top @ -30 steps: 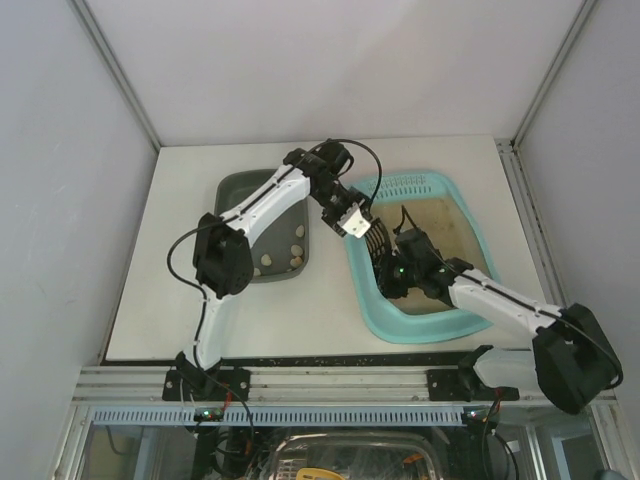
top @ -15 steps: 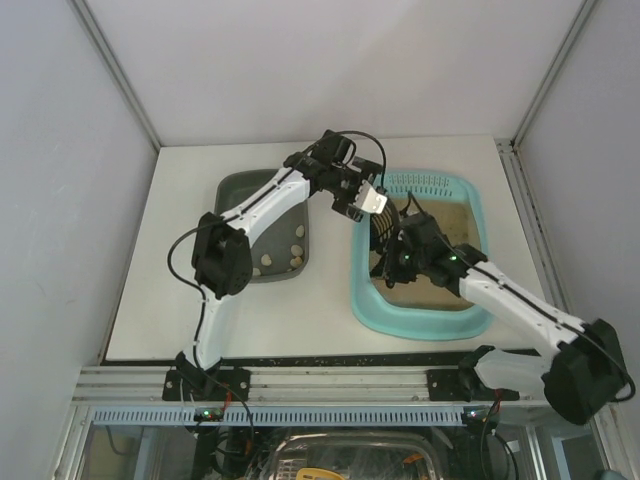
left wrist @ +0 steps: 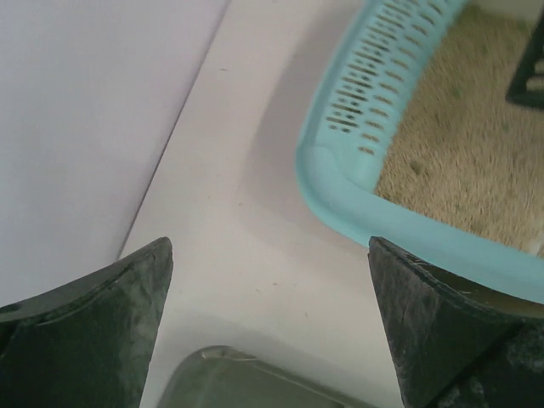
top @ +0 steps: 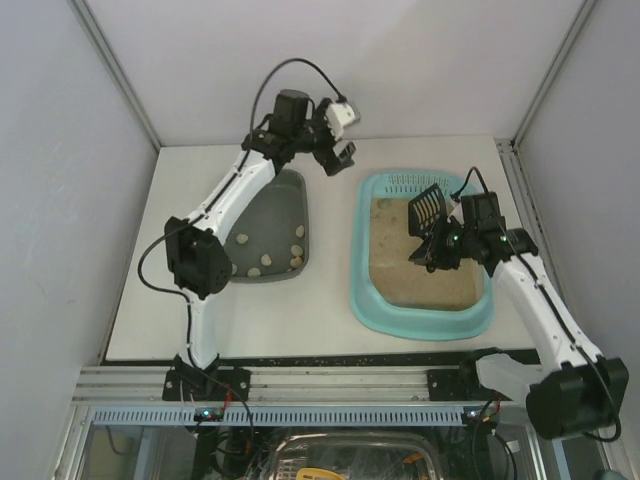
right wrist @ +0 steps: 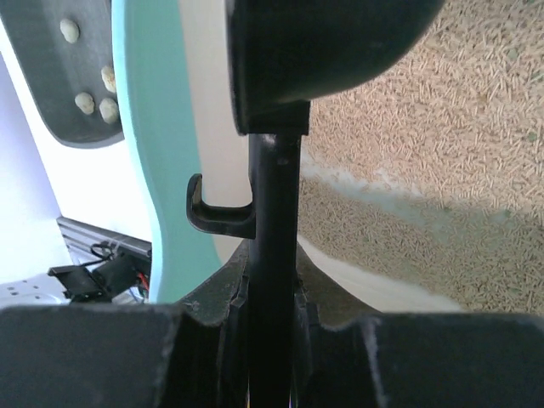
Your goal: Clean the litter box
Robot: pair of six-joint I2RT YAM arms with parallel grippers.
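The litter box (top: pixel 420 326) is a light-turquoise tray at the right, holding beige litter (top: pixel 425 275), with its slotted end at the far side. My right gripper (top: pixel 437 247) is shut on the handle of a black slotted scoop (top: pixel 428 207), which hangs tilted above the litter. The right wrist view shows the scoop handle (right wrist: pixel 274 246) clamped between the jaws of my right gripper (right wrist: pixel 274 316). My left gripper (top: pixel 343 138) is open and empty, raised near the far table edge. Below my left gripper (left wrist: pixel 268 327) in the left wrist view are bare table and the litter box corner (left wrist: pixel 374 228).
A dark grey tray (top: pixel 285 195) with several pale lumps (top: pixel 268 262) lies left of the litter box; its corner (left wrist: pixel 229 382) shows in the left wrist view. White walls close the far side. A metal rail (top: pixel 320 385) runs along the near edge.
My left gripper opened and pulled away from the scoop, rising toward the far edge. My right arm carried the scoop to the right over the litter. The litter box straightened.
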